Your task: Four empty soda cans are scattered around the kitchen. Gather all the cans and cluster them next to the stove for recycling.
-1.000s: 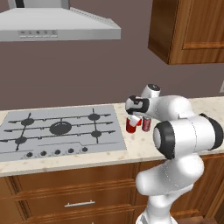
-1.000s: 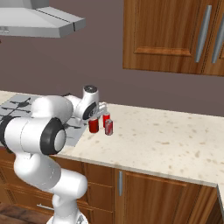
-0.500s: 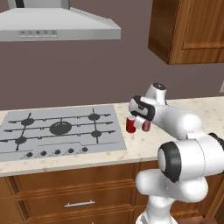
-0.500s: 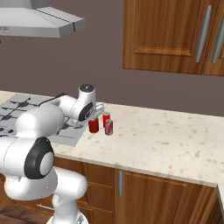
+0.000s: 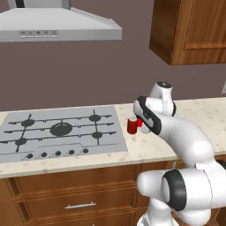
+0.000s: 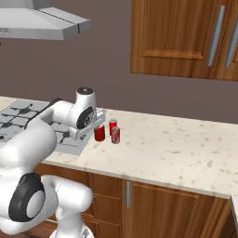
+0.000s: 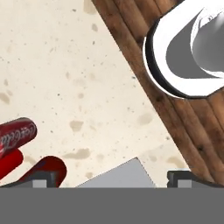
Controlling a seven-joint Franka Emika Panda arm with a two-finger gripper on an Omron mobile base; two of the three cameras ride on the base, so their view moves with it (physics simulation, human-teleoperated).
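Here you see three red cans (image 6: 106, 131) standing upright, bunched together on the speckled surface (image 6: 176, 144) just beside the stove (image 5: 62, 132). Your claw (image 7: 107, 177) hangs above them with jaws spread wide, holding nothing.

Three red soda cans (image 6: 109, 131) stand upright in a tight cluster on the speckled beige counter (image 6: 176, 148), just off the stove (image 6: 28, 122) at its 3 o'clock edge. One can sits nearest the cooktop, one behind it toward 12 o'clock, and one at 3 o'clock of the first. The gripper (image 6: 96, 122) hangs just over the cluster, its fingers spread. The grey range hood (image 6: 42, 23) sits at 11 o'clock, wooden wall cabinets (image 6: 186, 37) at 1 o'clock.
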